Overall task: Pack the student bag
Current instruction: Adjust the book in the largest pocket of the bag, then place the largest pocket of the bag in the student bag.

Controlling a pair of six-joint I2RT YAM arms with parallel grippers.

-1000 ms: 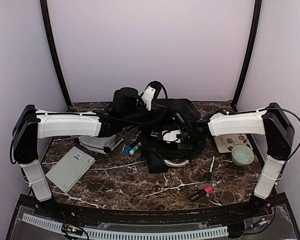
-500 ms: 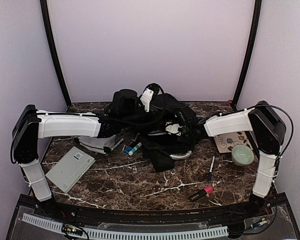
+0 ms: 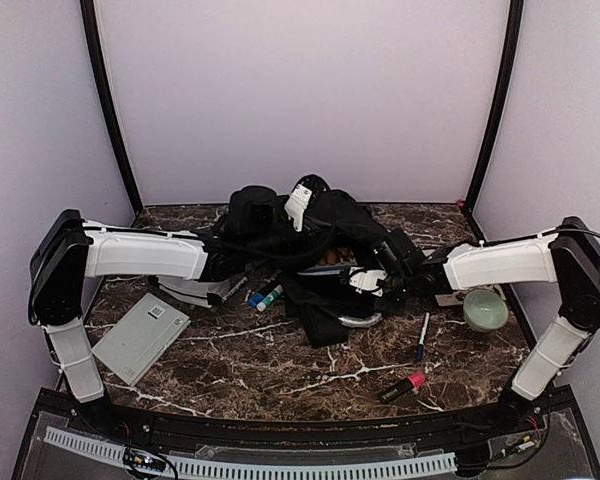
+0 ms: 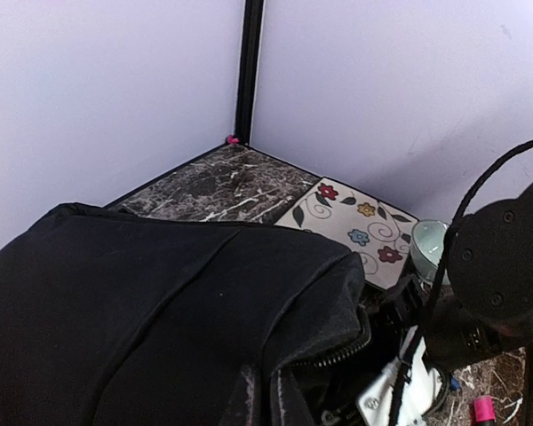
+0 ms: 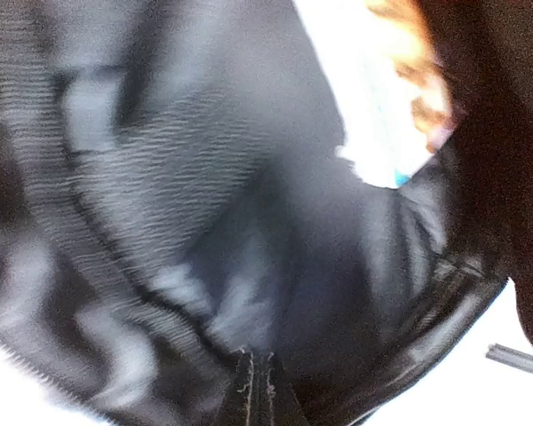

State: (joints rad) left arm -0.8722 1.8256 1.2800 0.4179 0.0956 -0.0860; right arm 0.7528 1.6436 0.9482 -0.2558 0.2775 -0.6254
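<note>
The student bag (image 3: 325, 235), a large black backpack, lies at the back middle of the table, its grey handle loop (image 3: 357, 320) hanging toward the front. My left gripper (image 4: 265, 395) is shut on a fold of the bag's black top flap beside the zipper (image 4: 342, 353) and holds it raised. My right gripper (image 5: 258, 390) is shut on the bag's edge (image 3: 365, 280) at the mouth. Its camera looks into the grey lining (image 5: 160, 177), where a white and orange item (image 5: 382, 89) lies.
A grey book (image 3: 140, 337) and a grey pouch (image 3: 195, 288) lie at the left. Blue and green sticks (image 3: 265, 295) sit by the bag. A pen (image 3: 421, 335), a pink marker (image 3: 403, 386), a green bowl (image 3: 485, 310) and a flowered card (image 4: 355, 226) are at the right.
My right arm has stretched out lower and further right, drawing the bag's mouth edge toward the right. The bag's top stands a little lower under the left gripper. Both grippers stay shut.
</note>
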